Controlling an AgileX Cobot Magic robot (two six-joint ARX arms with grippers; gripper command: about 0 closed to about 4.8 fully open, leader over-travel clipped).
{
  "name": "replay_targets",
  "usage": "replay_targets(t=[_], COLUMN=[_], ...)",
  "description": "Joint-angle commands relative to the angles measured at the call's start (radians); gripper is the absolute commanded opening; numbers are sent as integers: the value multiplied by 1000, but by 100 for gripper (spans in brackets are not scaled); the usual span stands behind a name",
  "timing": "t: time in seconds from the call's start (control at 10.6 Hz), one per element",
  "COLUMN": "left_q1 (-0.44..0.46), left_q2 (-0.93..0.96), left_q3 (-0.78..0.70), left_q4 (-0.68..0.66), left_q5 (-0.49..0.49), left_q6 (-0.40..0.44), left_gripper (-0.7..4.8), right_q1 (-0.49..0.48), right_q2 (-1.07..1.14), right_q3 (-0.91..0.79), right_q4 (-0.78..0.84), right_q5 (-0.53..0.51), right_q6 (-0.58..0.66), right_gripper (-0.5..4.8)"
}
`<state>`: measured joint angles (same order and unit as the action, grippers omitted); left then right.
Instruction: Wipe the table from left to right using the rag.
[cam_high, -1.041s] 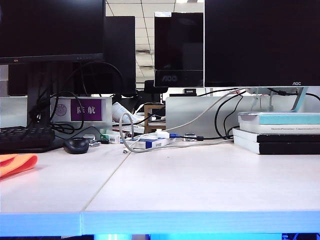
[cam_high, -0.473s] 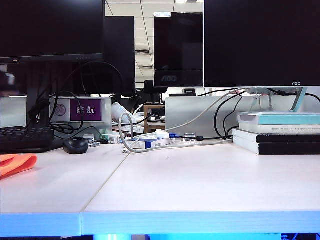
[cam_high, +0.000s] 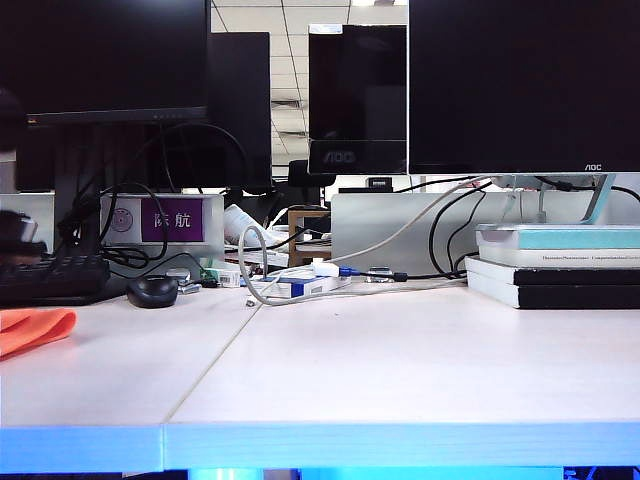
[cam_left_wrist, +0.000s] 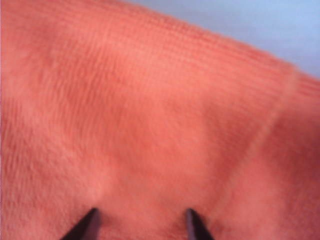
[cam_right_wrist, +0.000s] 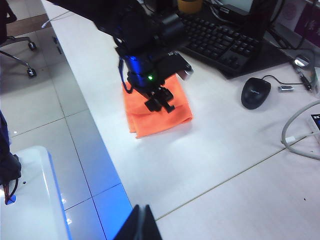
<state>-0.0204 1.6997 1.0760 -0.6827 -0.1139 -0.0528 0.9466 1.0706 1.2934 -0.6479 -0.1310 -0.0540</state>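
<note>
Rag (cam_left_wrist: 150, 115): fuzzy, bright orange, folded

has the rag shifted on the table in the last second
No. In the exterior view the rag lies at the table's left edge, in the same spot below the keyboard. The open left gripper hovers over it.

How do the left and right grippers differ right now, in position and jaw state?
The left gripper hangs directly over the rag, while the right gripper sits off to the side above bare table, away from the cloth. The left gripper's jaws stand apart, orange cloth showing between the tips; the right gripper's fingers look pressed together. Neither holds anything.
</note>
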Motion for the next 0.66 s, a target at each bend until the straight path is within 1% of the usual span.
replay_targets(t=[0.09, 0.28, 0.38, 0.47, 0.57, 0.66], left_q1=[-1, -16, -35, -65, -100, -133], left_q2=[85, 125, 132, 132, 132, 132], left_q3=[1, 1, 1, 1, 1, 1], left_q4=[19, 8, -3, -11, -28, -50], left_q5=[-1, 10, 16, 37, 93, 119], left_q6=[1, 28, 50, 80, 110, 110], left_gripper=[210, 45, -5, -5, -6, -5], right_q1=[1, 1, 1, 1, 1, 0], right_q2=[-2, -2, -2, -2, -2, -2], right_q3=[7, 7, 7, 7, 8, 8], right_q4=[13, 13, 13, 12, 1, -24], right_q5=[1, 2, 3, 3, 3, 7], right_q6=[-3, -3, -3, -2, -2, -2], right_gripper=[-1, -1, -1, -1, -1, -1])
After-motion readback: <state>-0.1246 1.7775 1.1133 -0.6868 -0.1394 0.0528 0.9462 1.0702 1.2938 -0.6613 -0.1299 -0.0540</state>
